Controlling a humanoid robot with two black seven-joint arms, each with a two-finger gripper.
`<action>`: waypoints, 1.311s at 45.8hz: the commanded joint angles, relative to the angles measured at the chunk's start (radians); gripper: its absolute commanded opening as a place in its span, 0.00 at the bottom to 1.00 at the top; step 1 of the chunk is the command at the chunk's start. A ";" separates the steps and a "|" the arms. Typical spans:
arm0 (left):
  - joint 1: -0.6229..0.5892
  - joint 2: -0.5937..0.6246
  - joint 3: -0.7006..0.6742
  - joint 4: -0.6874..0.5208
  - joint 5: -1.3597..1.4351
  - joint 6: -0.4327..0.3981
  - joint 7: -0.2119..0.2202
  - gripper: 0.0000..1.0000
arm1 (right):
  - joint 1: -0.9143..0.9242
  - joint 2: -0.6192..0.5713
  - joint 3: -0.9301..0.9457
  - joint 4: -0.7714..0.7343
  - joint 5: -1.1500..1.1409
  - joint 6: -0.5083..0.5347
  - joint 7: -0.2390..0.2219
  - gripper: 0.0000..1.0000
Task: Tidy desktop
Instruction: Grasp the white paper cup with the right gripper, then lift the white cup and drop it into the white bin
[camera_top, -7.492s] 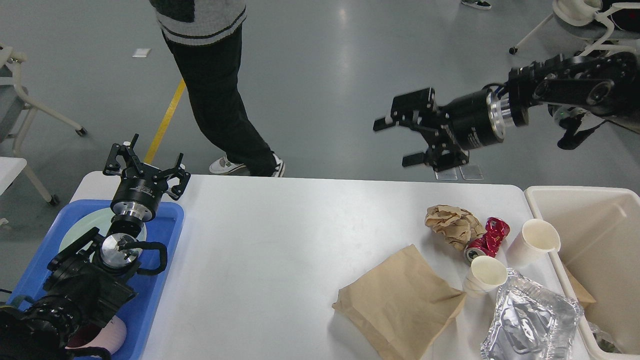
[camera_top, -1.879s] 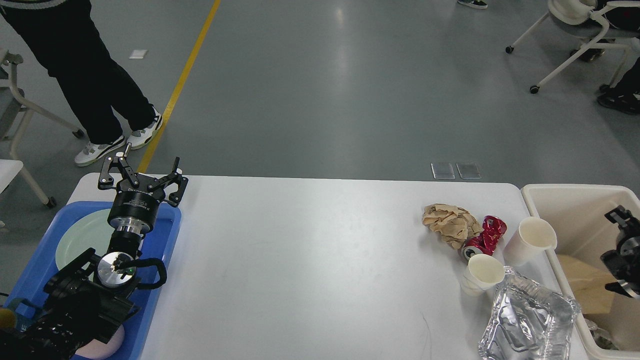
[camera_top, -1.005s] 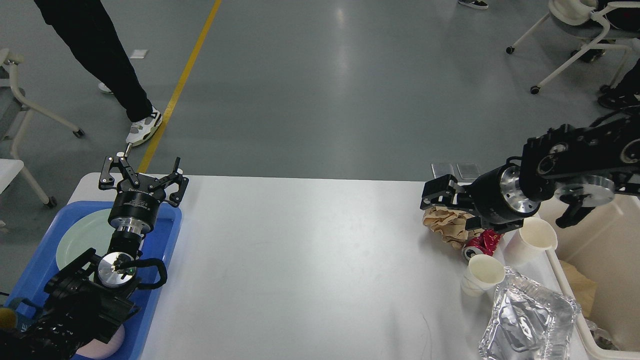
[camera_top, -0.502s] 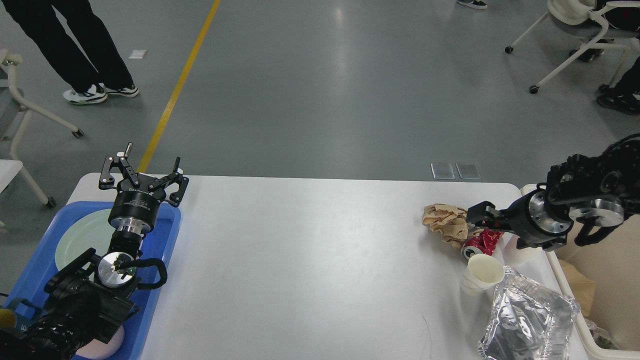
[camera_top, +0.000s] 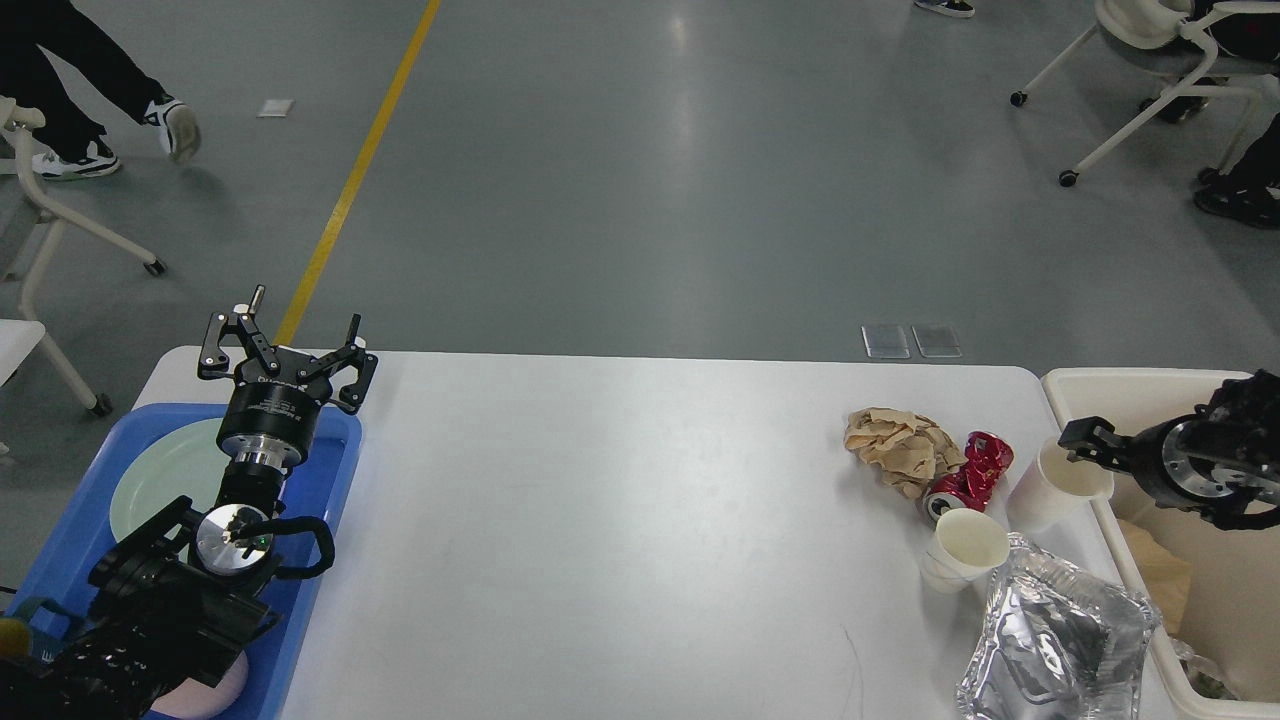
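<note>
The white desktop (camera_top: 620, 520) carries litter at its right end: a crumpled brown paper ball (camera_top: 900, 450), a crushed red can (camera_top: 972, 472), two white paper cups (camera_top: 1055, 485) (camera_top: 965, 550) and a crumpled foil tray (camera_top: 1060, 640). My right gripper (camera_top: 1078, 440) comes in low from the right, over the cream bin's edge and right beside the rim of the farther cup. It is seen small and dark, with nothing visibly held. My left gripper (camera_top: 285, 345) stands open and empty above the far end of the blue tray (camera_top: 325, 520).
The cream bin (camera_top: 1130, 378) sits off the table's right end with a brown paper bag (camera_top: 1160, 575) inside. The blue tray holds a pale green plate (camera_top: 160, 470) and a pink item (camera_top: 220, 690). Chairs stand on the floor at far left and far right.
The flat brown bag has left the table and lies in the bin. My right arm reached over the paper ball, then drew back right toward the bin. The person walked off left.
</note>
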 joint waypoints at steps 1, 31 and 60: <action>0.000 0.000 0.000 0.000 0.000 0.000 0.000 0.97 | -0.062 -0.001 0.063 -0.033 0.031 -0.014 0.003 0.92; 0.000 0.000 0.000 0.000 0.000 0.000 0.000 0.97 | -0.059 0.001 0.115 -0.037 0.036 -0.174 -0.005 0.00; 0.000 0.000 0.000 0.000 0.000 0.000 0.000 0.97 | 0.935 -0.060 0.103 0.714 0.019 0.248 0.003 0.00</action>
